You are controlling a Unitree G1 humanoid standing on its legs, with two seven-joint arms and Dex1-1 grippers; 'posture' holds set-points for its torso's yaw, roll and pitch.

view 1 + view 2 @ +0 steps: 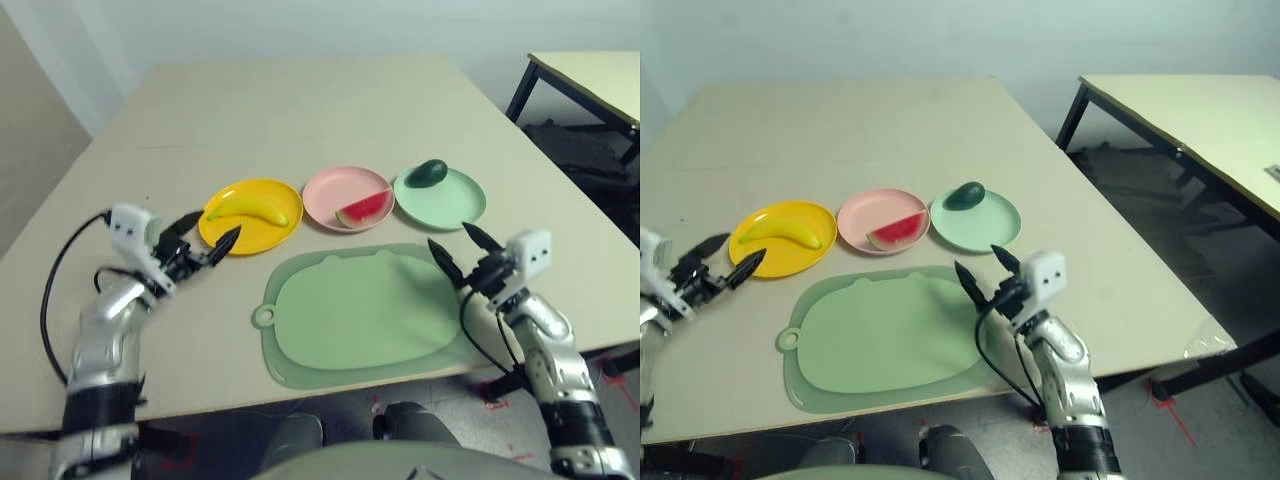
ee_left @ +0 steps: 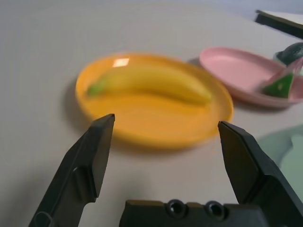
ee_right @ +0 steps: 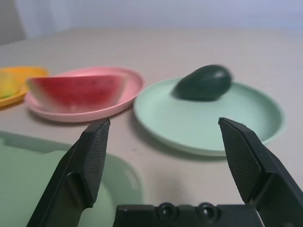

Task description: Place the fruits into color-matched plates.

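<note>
A yellow banana [image 1: 249, 207] lies in the yellow-orange plate [image 1: 270, 236]. The red watermelon wedge [image 1: 363, 209] rests in the pink plate [image 1: 330, 192], and the dark green avocado [image 1: 427, 172] sits at the far edge of the mint green plate [image 1: 455, 203]. My left gripper [image 1: 208, 234] stands open just left of the yellow-orange plate, holding nothing. Over the table beside the pale green mat's right end, near the mint plate's front rim, my right gripper [image 1: 462, 251] is open and holds nothing.
A large pale green mat [image 1: 365, 310] with a ring tab lies in front of the plates near the table's front edge. A second table [image 1: 1200, 110] with dark legs stands off to the right. The far half of the beige table [image 1: 300, 100] is bare.
</note>
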